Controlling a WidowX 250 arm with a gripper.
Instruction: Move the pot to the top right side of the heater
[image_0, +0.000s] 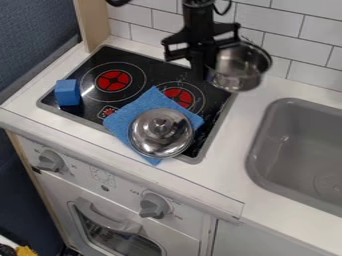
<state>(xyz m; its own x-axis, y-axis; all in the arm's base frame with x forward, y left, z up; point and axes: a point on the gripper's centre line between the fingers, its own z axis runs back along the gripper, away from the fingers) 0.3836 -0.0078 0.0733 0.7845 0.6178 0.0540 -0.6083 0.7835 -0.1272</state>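
At the top of the view the black gripper hangs over the back right part of the heater. It is shut on the left rim of the silver pot. Held tilted, the pot is over the heater's back right edge and the white counter beside it, with part of its left side behind the gripper. Its height above the surface is hard to tell.
A silver lid lies on a blue cloth over the heater's front right. On the left edge stands a blue block. The sink is at the right, and a tiled wall runs behind.
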